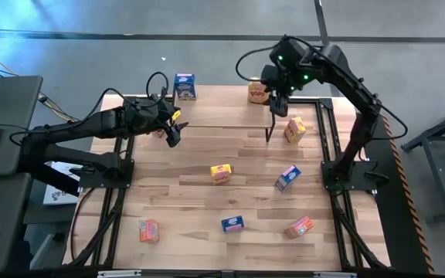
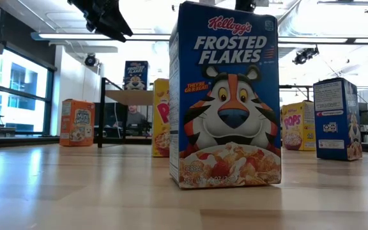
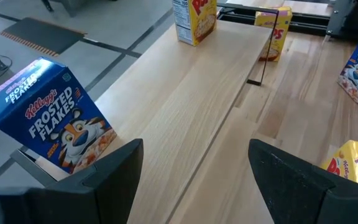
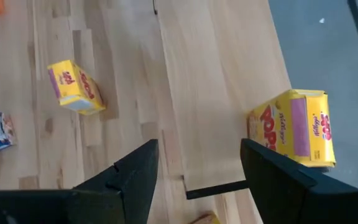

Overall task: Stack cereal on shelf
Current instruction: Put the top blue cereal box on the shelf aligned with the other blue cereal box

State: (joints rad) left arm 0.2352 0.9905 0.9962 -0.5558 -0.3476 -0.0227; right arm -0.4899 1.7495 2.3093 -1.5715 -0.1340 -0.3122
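Note:
The shelf (image 1: 222,108) stands at the table's far side, a light wood top on thin black legs. A blue cereal box (image 1: 185,86) stands on its left end and a yellow one (image 1: 258,93) on its right end. My left gripper (image 1: 173,131) hovers open at the shelf's left near corner; in its wrist view the blue box (image 3: 48,121) stands upright beside the open left gripper (image 3: 194,146). My right gripper (image 1: 277,104) hangs open above the shelf's right end, next to the yellow box (image 4: 294,127). Neither gripper holds anything.
Loose boxes are scattered on the tabletop: yellow (image 1: 294,130) near the shelf's right leg, yellow (image 1: 222,174) mid-table, blue (image 1: 287,177), blue (image 1: 232,224), orange (image 1: 148,230) and orange (image 1: 300,227) near the front edge. The shelf's middle (image 3: 185,93) is bare.

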